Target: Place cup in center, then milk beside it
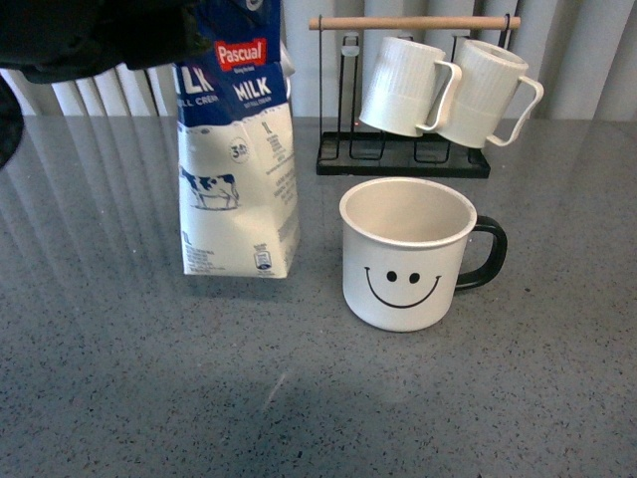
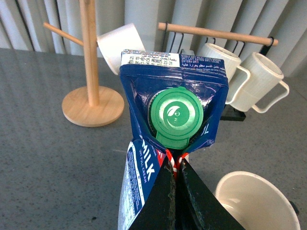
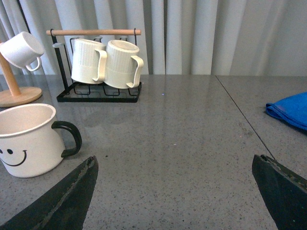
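The milk [image 1: 239,169], a tall blue-and-white Pascual carton with a cow picture, stands upright just left of the cup, a narrow gap between them. I cannot tell whether its base touches the table. My left gripper [image 2: 175,160] is shut on the folded top edge of the milk [image 2: 144,172], just below its green cap [image 2: 175,116]. Its dark arm [image 1: 90,35] shows at the top left. The cup [image 1: 408,254], a white mug with a black smiley and black handle, sits mid-table, and shows in both wrist views [image 2: 256,201] [image 3: 29,139]. My right gripper [image 3: 173,160] is open and empty, well above bare table beside the cup's handle.
A black rack [image 1: 403,161] with a wooden bar holds two ribbed white mugs [image 1: 403,85] behind the cup. A wooden mug tree [image 2: 91,100] carries a small plain white cup [image 2: 120,45] at the back. A blue cloth [image 3: 290,110] lies beyond the table seam.
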Motion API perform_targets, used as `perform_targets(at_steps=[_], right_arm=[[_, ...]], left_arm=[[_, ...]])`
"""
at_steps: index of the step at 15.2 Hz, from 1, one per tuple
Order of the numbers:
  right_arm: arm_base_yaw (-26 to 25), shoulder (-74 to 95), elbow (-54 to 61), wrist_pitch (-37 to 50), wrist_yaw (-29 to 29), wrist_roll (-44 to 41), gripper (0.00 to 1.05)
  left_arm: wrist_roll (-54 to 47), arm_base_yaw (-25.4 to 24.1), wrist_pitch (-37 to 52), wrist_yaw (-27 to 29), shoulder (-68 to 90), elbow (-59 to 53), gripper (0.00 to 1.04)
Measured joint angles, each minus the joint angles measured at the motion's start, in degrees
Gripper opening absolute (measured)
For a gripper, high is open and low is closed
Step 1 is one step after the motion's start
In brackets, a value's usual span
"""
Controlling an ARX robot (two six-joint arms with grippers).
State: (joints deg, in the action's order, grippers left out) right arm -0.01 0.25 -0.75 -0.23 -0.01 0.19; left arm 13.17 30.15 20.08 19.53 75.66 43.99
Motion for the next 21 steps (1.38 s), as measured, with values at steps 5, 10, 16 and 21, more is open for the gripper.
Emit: perform_targets(at_steps=[5,10,16,21], right_arm=[[0.0,0.0,0.0,0.0,0.0,0.0,0.98],[0.0,0.0,0.0,0.0,0.0,0.0,0.98],[0.0,0.0,0.0,0.0,0.0,0.0,0.98],[0.0,0.0,0.0,0.0,0.0,0.0,0.98]], left_arm=[[1.1,3.9,5.8,2.6,4.9,-1.4,0.02],[1.9,5.7,8.9,4.3,7.2,-2.3,0.02],[4.9,7.2,8.5,7.7,7.3,-2.5,0.02],[7.5,8.7,9.2,8.5,5.8,-3.4,0.63]])
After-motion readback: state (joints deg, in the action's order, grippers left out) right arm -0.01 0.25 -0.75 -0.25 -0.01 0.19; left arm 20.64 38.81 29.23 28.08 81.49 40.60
